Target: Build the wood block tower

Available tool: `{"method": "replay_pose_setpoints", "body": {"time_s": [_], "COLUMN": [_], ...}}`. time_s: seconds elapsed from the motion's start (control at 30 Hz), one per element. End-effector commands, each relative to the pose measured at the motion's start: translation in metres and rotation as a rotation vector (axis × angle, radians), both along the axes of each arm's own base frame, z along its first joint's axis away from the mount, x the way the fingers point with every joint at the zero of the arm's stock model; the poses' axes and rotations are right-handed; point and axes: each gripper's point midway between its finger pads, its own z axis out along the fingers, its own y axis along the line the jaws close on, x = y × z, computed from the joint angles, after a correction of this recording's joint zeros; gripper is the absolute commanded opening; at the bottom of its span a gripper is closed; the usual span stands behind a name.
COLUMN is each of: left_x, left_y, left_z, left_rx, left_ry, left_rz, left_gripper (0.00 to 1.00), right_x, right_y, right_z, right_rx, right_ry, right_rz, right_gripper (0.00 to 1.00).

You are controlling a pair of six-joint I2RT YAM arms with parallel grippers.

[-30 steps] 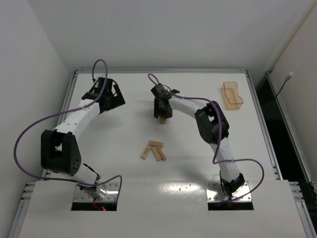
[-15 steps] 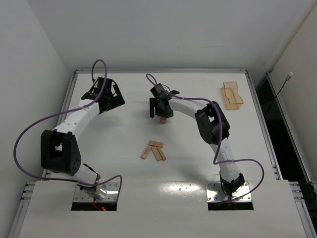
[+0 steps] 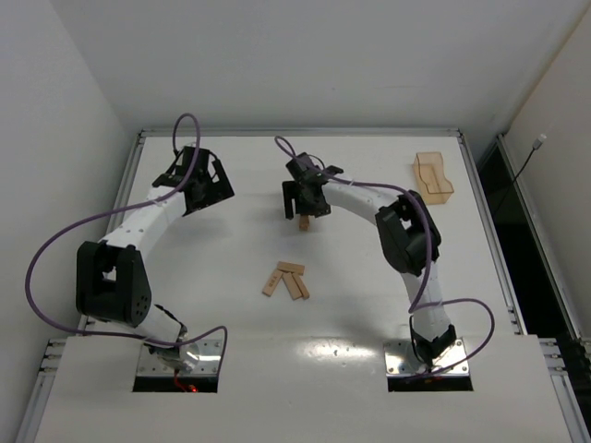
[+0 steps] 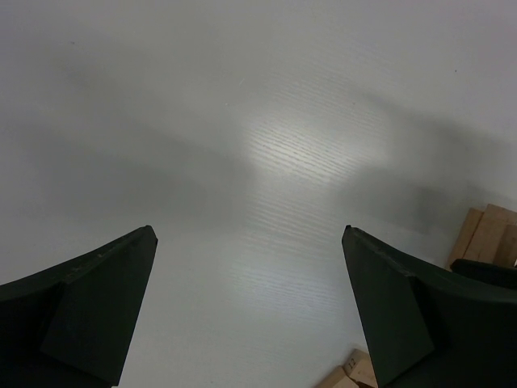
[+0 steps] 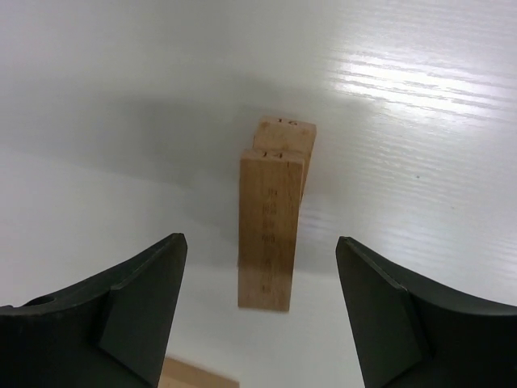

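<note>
The tower (image 3: pixel 303 222) is a small stack of tan planks near the table's middle, just in front of my right gripper (image 3: pixel 305 196). In the right wrist view its top plank (image 5: pixel 269 234) lies lengthwise between the spread fingers of the right gripper (image 5: pixel 260 238), touching neither; a second plank (image 5: pixel 287 133) shows behind it. Four loose wood blocks (image 3: pixel 284 280) lie fanned out nearer the bases. My left gripper (image 3: pixel 199 180) hovers open at the far left, empty. In the left wrist view the left gripper (image 4: pixel 250 230) frames bare table, with wood blocks (image 4: pixel 489 236) at the right edge.
A translucent orange-tan tray (image 3: pixel 432 177) stands at the back right. The table's raised rim (image 3: pixel 300 133) runs along the far side. Purple cables loop off both arms. Another tan plank end (image 5: pixel 198 373) shows at the bottom of the right wrist view.
My right gripper has opened wide and let go of the top plank, which stays on the tower. Its elbow has shifted slightly right. The left arm has not moved.
</note>
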Motion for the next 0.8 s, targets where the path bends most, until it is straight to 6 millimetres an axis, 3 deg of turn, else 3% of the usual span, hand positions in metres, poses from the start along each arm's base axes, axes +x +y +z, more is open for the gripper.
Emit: {"method": "replay_pose_setpoints", "body": {"time_s": [0.0,0.1,0.17,0.2,0.27,0.3,0.33,0.37,0.4,0.47,0.6,0.63,0.67,0.7,0.77], "left_x": [0.002,0.002,-0.001,-0.001,-0.001,0.0,0.0,-0.001,-0.002,-0.001,0.004,0.006,0.006,0.01,0.013], "left_y": [0.002,0.002,0.001,0.001,0.001,0.0,-0.003,-0.005,-0.007,-0.023,-0.036,-0.038,-0.039,-0.041,-0.043], "left_z": [0.012,0.016,0.015,0.015,0.019,0.02,0.02,0.019,0.019,0.022,0.026,0.026,0.026,0.034,0.03], "left_rx": [-0.028,-0.03,-0.037,-0.037,-0.038,-0.034,-0.038,-0.039,-0.023,-0.057,-0.067,-0.067,-0.074,-0.072,-0.073], "left_ry": [-0.048,-0.057,-0.055,-0.056,-0.065,-0.071,-0.068,-0.065,-0.06,-0.074,-0.081,-0.079,-0.072,-0.094,-0.076], "left_rz": [0.015,0.015,0.009,0.009,0.009,-0.011,-0.033,-0.056,-0.107,-0.218,-0.332,-0.347,-0.353,-0.37,-0.383], "left_gripper": [1.0,1.0,1.0,1.0,1.0,1.0,1.0,1.0,1.0,1.0,1.0,1.0,1.0,1.0,1.0], "right_x": [0.007,0.006,-0.001,-0.006,-0.014,-0.02,-0.029,-0.036,-0.046,-0.065,-0.081,-0.085,-0.087,-0.083,-0.082], "right_y": [0.007,0.016,0.019,0.022,0.017,0.016,0.018,0.003,0.001,-0.013,-0.037,-0.04,-0.042,-0.043,-0.046], "right_z": [0.068,0.108,0.123,0.144,0.154,0.17,0.17,0.16,0.159,0.144,0.118,0.11,0.104,0.1,0.094], "right_rx": [0.084,0.156,0.184,0.213,0.208,0.202,0.205,0.193,0.201,0.188,0.119,0.092,0.079,0.055,0.013], "right_ry": [-0.119,-0.181,-0.196,-0.229,-0.245,-0.287,-0.296,-0.264,-0.28,-0.244,-0.231,-0.249,-0.248,-0.275,-0.326], "right_rz": [0.044,0.109,0.154,0.223,0.308,0.433,0.539,0.602,0.75,0.889,1.136,1.232,1.268,1.291,1.345], "right_gripper": [0.72,0.72,0.72,0.72,0.72,0.72,0.72,0.71,0.71,0.58,0.26,0.08,0.0,0.0,0.0]}}
